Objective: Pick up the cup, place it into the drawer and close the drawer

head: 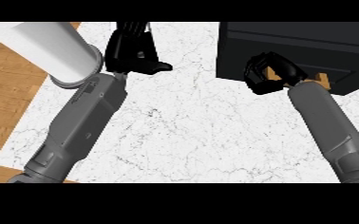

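My right hand (270,73) is curled at the front edge of the dark drawer unit (288,42) at the upper right. Slivers of an orange-tan thing, apparently the cup (322,79), show between its fingers and beside the wrist; the hand hides most of it. I cannot tell whether the drawer stands open. My left hand (133,50) is at the upper middle above the white marble counter (196,133), fingers straight and thumb out to the right, holding nothing.
A large white cylinder (56,52) lies at the upper left, right beside my left forearm (84,118). Wooden surface (17,90) borders the marble on the left. Bare marble lies between the two forearms.
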Robot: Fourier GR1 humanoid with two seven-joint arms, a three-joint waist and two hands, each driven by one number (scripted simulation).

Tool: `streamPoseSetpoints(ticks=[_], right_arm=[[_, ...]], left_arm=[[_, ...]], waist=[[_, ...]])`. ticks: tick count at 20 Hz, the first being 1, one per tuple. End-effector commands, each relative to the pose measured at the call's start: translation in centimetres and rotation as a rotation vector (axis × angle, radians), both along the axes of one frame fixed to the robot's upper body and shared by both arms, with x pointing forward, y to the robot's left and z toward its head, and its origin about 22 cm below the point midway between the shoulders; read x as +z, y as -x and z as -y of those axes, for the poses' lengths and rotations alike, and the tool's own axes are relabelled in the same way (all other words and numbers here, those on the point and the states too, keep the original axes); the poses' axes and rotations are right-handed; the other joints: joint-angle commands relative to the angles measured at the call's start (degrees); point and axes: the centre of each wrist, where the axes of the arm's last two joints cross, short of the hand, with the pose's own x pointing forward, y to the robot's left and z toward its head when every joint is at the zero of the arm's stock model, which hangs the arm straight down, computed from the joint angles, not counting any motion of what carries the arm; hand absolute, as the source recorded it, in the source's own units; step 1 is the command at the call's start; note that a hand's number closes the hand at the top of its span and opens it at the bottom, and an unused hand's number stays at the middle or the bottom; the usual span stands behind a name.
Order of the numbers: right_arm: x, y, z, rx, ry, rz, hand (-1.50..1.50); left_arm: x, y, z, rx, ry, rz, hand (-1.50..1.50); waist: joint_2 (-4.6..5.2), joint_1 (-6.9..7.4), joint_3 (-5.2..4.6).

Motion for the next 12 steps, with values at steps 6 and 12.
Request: streamPoseSetpoints(ticks=[6, 12], right_arm=[[9.6, -3.0, 3.8, -0.18, 0.015, 0.189, 1.5], [9.4, -2.6, 4.8, -0.176, -0.017, 0.165, 1.5]], left_arm=[[-0.5, 0.5, -0.2, -0.032, 0.016, -0.012, -1.5], [-1.0, 0.9, -1.1, -0.043, 0.021, -0.01, -1.5]], waist=[[1.14, 2.81, -0.55], [1.35, 3.6, -0.55]])
